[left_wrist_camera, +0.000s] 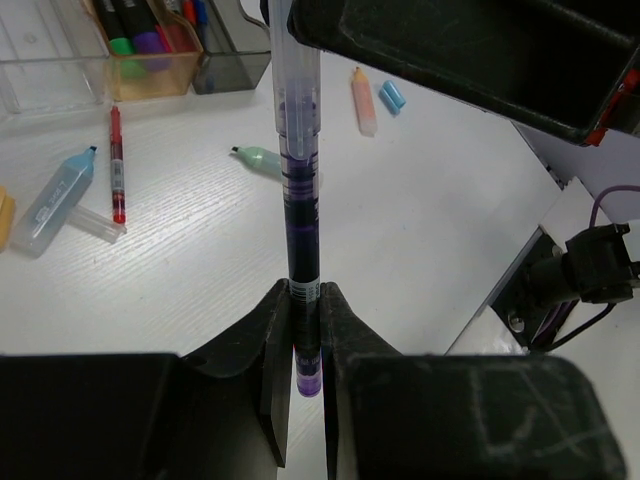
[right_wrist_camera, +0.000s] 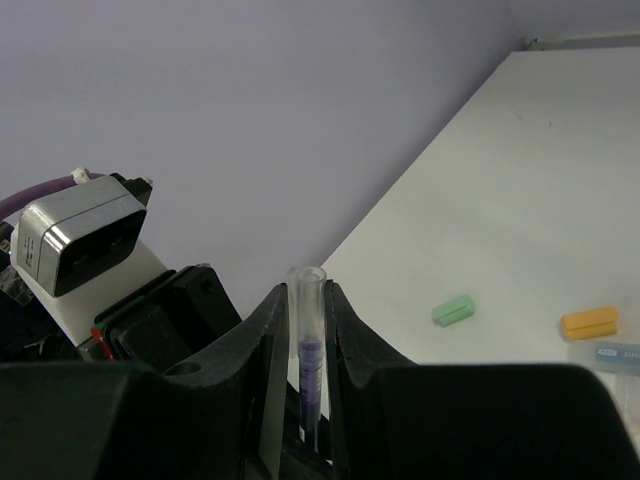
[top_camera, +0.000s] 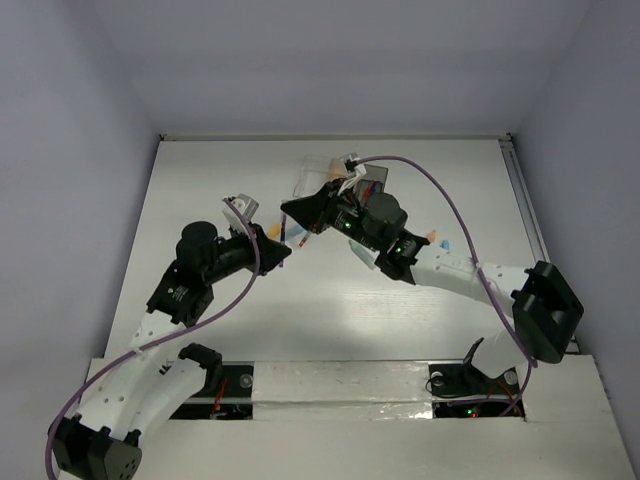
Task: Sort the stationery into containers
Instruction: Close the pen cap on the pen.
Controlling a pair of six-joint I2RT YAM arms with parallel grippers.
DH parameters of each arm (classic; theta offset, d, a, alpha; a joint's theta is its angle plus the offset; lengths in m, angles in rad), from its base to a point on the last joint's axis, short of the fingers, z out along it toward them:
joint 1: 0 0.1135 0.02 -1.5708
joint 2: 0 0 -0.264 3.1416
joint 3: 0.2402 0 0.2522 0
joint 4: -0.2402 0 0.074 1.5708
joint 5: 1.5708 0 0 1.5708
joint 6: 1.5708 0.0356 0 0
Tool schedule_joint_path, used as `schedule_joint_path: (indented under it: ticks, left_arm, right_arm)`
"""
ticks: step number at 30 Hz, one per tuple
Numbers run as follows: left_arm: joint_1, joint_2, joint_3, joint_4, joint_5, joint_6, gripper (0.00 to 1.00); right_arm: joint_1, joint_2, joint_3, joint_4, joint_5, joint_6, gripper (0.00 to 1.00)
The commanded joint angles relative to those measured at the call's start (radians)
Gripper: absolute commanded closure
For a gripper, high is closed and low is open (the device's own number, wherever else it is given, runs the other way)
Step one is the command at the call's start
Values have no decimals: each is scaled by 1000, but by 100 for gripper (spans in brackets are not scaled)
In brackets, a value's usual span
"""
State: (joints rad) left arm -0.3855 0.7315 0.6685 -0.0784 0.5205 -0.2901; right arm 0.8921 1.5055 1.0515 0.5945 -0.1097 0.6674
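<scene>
Purple pen (left_wrist_camera: 303, 230), purple end in left fingers (left_wrist_camera: 275, 380), clear end in right fingers (right_wrist_camera: 268, 360)

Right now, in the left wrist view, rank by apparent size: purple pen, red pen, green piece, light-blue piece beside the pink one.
1. purple pen, though it is nearest the camera, which enlarges it
2. red pen
3. green piece
4. light-blue piece

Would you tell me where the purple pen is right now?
In both wrist views the purple pen hangs above mid-table, one end in the left tool, the other in the right tool.
</scene>
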Motion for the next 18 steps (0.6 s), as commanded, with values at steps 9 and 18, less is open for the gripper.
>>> schedule_joint_path:
  ticks: [9,18]
  left_arm:
    - [16,-15,40,121,6,-20,100]
    - [16,-3,94,109,-19,-4,100]
  right_arm:
    - [94,10,-50,-206,-74,-95,100]
    - [145,-22,-122,-291,-44,-126,100]
